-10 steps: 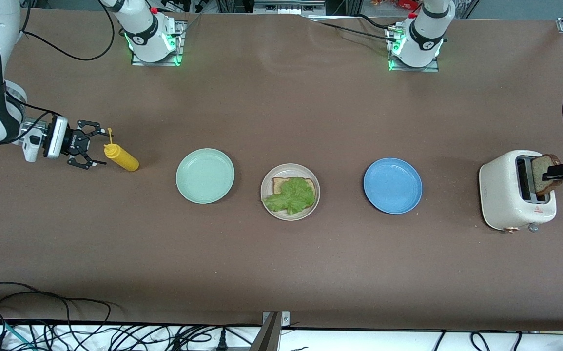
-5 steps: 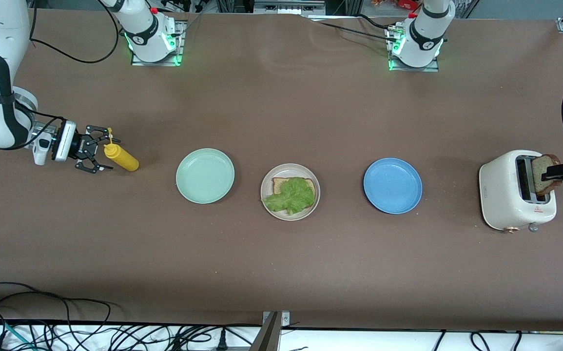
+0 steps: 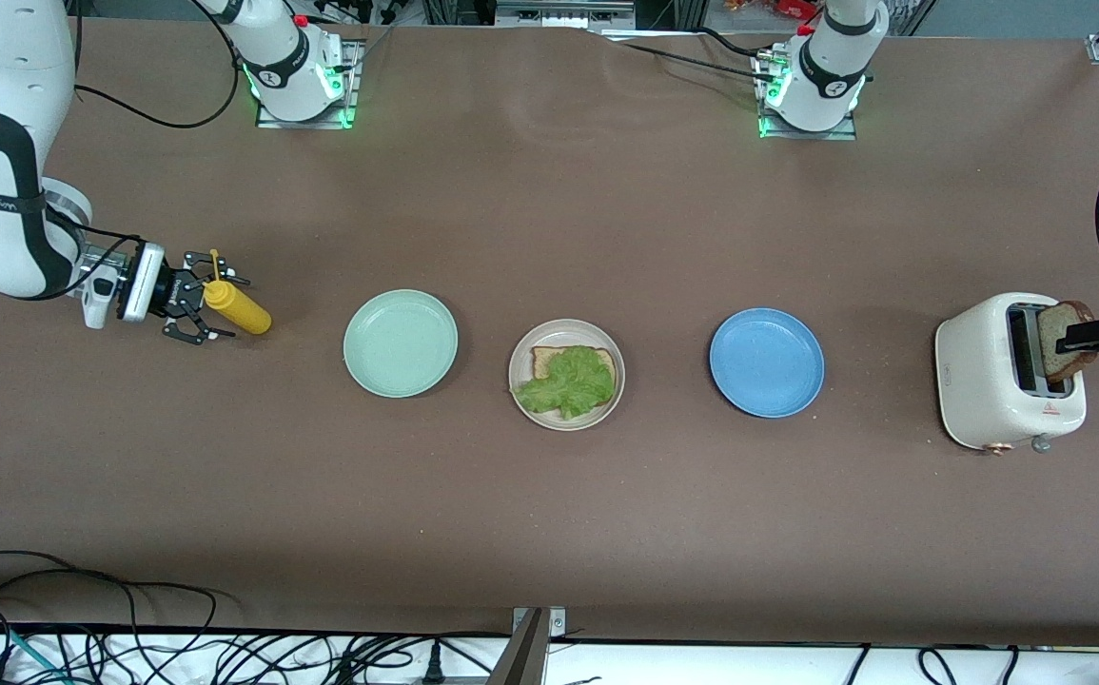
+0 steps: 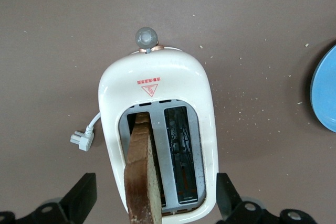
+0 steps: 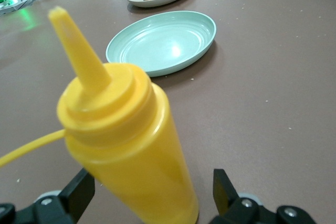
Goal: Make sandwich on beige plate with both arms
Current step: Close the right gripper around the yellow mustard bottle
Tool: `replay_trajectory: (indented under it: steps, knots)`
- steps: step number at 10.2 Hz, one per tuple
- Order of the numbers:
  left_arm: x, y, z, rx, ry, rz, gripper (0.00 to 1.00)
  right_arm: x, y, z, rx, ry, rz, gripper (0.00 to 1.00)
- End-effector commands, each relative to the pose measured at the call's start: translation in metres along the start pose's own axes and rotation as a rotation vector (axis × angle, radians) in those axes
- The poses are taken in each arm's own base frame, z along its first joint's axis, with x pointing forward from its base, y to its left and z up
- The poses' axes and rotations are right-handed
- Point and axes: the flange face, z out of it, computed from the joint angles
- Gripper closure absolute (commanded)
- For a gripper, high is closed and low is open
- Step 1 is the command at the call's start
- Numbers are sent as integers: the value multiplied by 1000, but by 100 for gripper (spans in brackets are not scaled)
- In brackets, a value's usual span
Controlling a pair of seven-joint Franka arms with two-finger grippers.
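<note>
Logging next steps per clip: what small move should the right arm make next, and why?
Probably close the right gripper on the yellow squeeze bottle. Its open fingers already stand on either side of the upright bottle, not yet touching. The beige plate holds only one bread slice under lettuce, so sauce looks due.

Brown table (image 3: 549, 209), yellow squeeze bottle (image 3: 240, 310), mint-green plate (image 3: 401, 342), beige plate (image 3: 522, 381), blue plate (image 3: 766, 362), white toaster (image 3: 987, 381)

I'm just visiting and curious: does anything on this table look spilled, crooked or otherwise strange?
Little stands out. Crumbs are scattered on the table beside the toaster. A bread slice sticks up out of its slot, leaning. The yellow squeeze bottle stands upright. On the beige plate lies bread under lettuce, with no top slice yet.
</note>
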Motion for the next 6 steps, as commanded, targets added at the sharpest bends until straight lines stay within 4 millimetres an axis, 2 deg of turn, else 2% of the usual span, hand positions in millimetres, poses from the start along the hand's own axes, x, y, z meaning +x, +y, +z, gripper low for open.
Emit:
replay_trajectory:
  steps: [1, 2, 3, 4, 5, 6]
  knots:
    - [-2, 0, -3, 9, -7, 5, 0, -2, 1, 9, -24, 16, -13, 17]
    - [-1, 1, -3, 7, -6, 8, 0, 0, 2, 10, -25, 13, -16, 36]
    - [-1, 1, -3, 7, -6, 6, 0, 2, 3, 10, -31, 13, -19, 63]
    - [0, 2, -3, 8, -6, 8, 0, 2, 5, 9, -39, 6, -19, 86]
    - [0, 2, -3, 8, -6, 8, 0, 7, 7, 12, -47, -2, -28, 95]
    - [0, 2, -3, 8, -6, 8, 0, 18, 12, 15, -60, -27, -40, 100]
